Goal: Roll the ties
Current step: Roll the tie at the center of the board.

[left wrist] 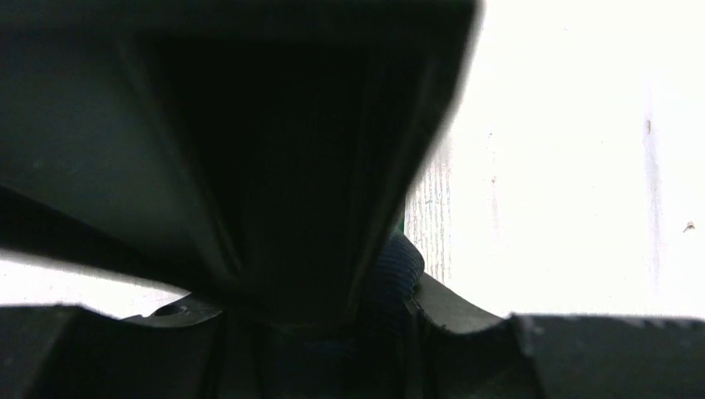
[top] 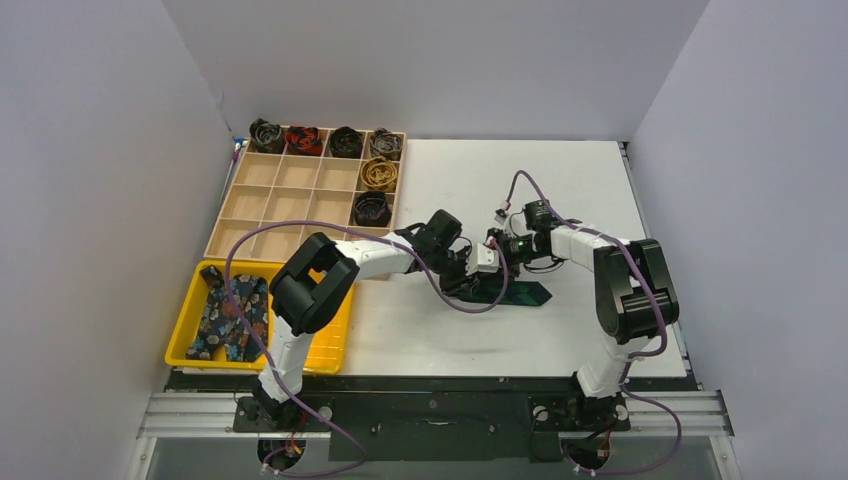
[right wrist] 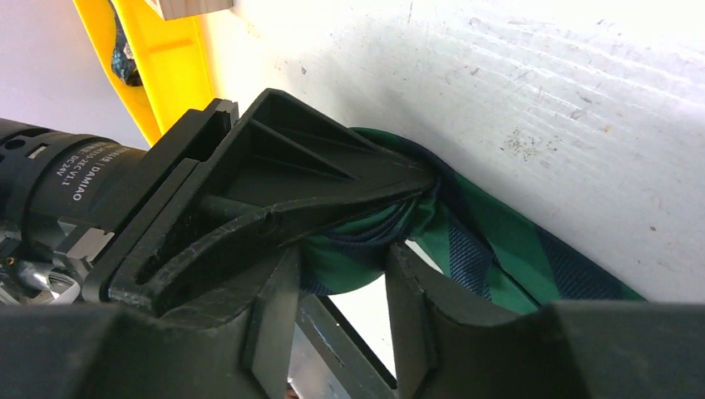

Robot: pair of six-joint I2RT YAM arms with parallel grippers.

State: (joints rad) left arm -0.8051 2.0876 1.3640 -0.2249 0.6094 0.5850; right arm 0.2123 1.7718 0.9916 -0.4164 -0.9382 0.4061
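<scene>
A green and navy striped tie point(top: 520, 293) lies mid-table, its free end stretching right. My left gripper point(top: 462, 272) comes in from the left and is shut on the bunched, partly rolled end of the tie point(right wrist: 499, 249); in the right wrist view its black jaws point(right wrist: 420, 179) pinch that fabric. My right gripper point(top: 492, 260) faces it from the right. Its fingers point(right wrist: 342, 259) stand apart, with a fold of the tie hanging between the tips. In the left wrist view, ribbed navy fabric point(left wrist: 399, 270) shows between dark fingers, and the rest is blocked.
A wooden compartment box point(top: 285, 190) stands at the back left, holding several rolled ties point(top: 345, 142) along its far and right cells. A yellow tray point(top: 335, 345) at the near left holds floral ties point(top: 230, 315); its rim point(right wrist: 166, 58) shows in the right wrist view.
</scene>
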